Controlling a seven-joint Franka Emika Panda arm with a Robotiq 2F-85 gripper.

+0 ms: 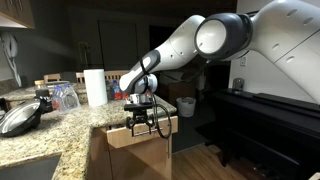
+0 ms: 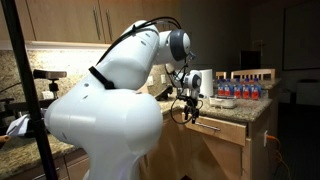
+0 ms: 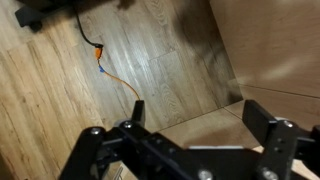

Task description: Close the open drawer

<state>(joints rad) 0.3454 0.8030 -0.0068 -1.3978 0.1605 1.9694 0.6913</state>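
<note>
The drawer (image 1: 155, 133) (image 2: 222, 130) is light-brown wood and stands pulled out from under the granite counter (image 1: 70, 128). It also shows in the exterior view from behind the arm. My gripper (image 1: 141, 122) hangs pointing down right at the drawer's front edge, as the view from behind the arm also shows (image 2: 189, 110). In the wrist view the gripper (image 3: 196, 118) is open and empty, its two black fingers on either side of a strip of the drawer's wood (image 3: 200, 128). I can make out the handle in the exterior views, but not the inside of the drawer.
A paper towel roll (image 1: 96, 87), a pan (image 1: 20, 118) and jars stand on the counter. Bottles (image 2: 243, 88) line the counter's far end. Below is wooden floor with an orange cable (image 3: 118, 78). A cabinet panel (image 3: 270, 50) is beside the drawer.
</note>
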